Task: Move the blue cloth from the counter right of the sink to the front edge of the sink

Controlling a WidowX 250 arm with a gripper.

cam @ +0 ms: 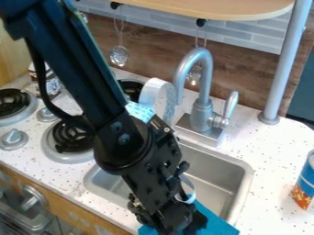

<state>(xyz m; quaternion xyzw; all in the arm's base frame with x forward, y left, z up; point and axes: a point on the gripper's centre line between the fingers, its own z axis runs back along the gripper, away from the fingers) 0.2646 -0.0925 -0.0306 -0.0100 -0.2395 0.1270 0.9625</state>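
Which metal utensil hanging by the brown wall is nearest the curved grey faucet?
The right-hand utensil, partly behind the curved faucet; the other utensil hangs farther left.

We count three stove burners [70, 137], two stovetop knobs [14, 138], two hanging utensils [119, 56], and one each of sink [247, 170], faucet [201, 112], pole [286, 64], wooden shelf [227, 8], can [306, 183], blue cloth [215, 223], jar-like container [53, 85], robot arm [83, 69] and gripper [175, 221].

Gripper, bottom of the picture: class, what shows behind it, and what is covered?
Teal cloth shows on both sides of the gripper, with part of the metal sink beyond. The cloth's middle is covered; whether it is held cannot be told.
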